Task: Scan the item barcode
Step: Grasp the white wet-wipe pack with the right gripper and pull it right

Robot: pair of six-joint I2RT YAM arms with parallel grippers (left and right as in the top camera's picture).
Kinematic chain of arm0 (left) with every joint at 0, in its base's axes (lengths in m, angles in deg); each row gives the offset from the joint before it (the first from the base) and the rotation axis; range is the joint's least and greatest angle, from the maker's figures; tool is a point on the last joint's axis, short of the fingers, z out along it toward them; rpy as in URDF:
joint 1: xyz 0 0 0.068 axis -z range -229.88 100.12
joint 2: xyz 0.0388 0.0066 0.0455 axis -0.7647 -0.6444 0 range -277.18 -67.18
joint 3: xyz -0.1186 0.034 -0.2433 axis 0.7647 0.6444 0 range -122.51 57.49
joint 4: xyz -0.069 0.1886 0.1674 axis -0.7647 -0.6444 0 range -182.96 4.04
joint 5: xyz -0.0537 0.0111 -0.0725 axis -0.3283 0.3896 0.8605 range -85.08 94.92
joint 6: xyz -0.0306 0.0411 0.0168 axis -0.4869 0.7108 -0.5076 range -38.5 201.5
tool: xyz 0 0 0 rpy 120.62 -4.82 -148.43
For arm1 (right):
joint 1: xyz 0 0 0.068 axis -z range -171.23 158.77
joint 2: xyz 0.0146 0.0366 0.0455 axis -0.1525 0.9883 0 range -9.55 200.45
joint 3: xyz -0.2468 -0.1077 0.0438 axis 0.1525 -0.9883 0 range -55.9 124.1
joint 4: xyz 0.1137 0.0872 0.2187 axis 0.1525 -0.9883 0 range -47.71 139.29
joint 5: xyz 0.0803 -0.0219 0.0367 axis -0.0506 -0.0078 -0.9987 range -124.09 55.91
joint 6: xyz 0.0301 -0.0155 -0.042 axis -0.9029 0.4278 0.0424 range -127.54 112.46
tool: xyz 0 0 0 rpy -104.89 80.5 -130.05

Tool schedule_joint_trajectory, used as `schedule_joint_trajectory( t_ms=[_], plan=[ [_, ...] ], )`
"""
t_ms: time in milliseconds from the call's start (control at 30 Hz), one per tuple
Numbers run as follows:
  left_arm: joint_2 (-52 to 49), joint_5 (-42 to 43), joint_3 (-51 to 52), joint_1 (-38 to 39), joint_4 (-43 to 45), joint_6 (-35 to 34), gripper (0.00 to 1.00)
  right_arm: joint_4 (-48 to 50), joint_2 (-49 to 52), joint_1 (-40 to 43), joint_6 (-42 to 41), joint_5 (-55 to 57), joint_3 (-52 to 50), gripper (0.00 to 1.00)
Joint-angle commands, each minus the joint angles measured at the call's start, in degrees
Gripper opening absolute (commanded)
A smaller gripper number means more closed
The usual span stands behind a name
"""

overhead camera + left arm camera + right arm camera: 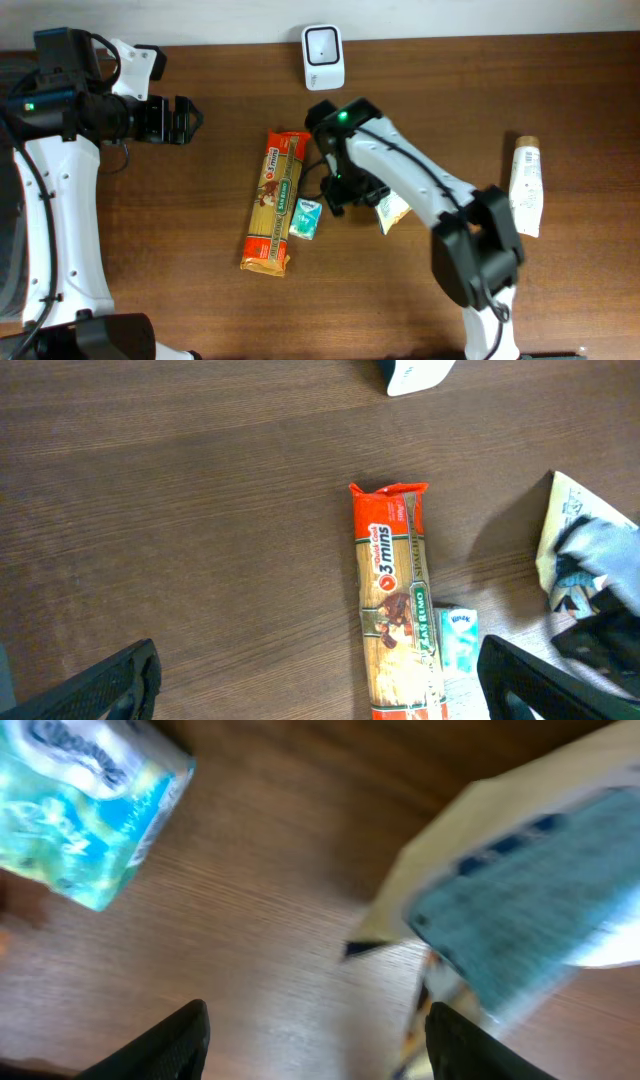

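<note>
A: Looking down past the right fingers (180, 1040): spread apart, clamping nothing, with bare table (290, 940) between them.
B: Confirmed from above as well. Seeing anything close by?
A: Yes: finding the cream packet (520, 880) with a blue panel just beside one finger, lying on the wood. Too blurred to read any print or make out a barcode.
B: Matches the overhead view: same cream packet just beside those fingers, on the side toward the tube (527, 188). Cannot tell whether touching.
A: Moving a little further out: noting a small teal tissue pack (85, 810) on the other side, apart from the fingers.
B: Then spotting a long orange pasta packet (272, 205) just beside that tissue pack, laid lengthwise toward the far edge.
A: Further back, picking out the white scanner (323, 56) near the far edge, well apart from the cream packet.
B: Last, off to the sides: a white tube with a tan cap lying near the right edge, and the left fingers (186, 118) released wide, holding nothing, well away from every item.
</note>
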State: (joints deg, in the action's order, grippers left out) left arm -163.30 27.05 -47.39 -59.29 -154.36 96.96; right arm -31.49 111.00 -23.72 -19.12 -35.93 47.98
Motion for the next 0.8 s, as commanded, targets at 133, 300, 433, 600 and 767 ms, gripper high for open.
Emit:
schedule_joint_trajectory(
  t_ms=[133, 300, 433, 600, 767],
  plan=[
    [-0.13, 0.59, -0.15, -0.15, -0.09, 0.9, 0.99, -2.67, -23.54, 17.81, -6.51, 1.18, -0.42, 0.7],
    [-0.13, 0.59, -0.15, -0.15, -0.09, 0.9, 0.99, 4.22, -23.43, 23.02, -6.32, -0.02, -19.41, 0.7],
    [-0.13, 0.59, -0.15, -0.13, -0.13, 0.9, 0.99, 17.66, -23.43, 24.79, -6.32, 0.7, -32.92, 0.7],
    [-0.13, 0.59, -0.15, -0.13, -0.22, 0.92, 0.99, 31.04, -19.93, 27.52, -6.49, 1.68, -39.1, 0.69],
    [-0.13, 0.59, -0.15, -0.13, -0.26, 0.9, 0.99, 47.69, -18.45, 27.28, -2.14, -2.62, -39.06, 0.69]
  ],
)
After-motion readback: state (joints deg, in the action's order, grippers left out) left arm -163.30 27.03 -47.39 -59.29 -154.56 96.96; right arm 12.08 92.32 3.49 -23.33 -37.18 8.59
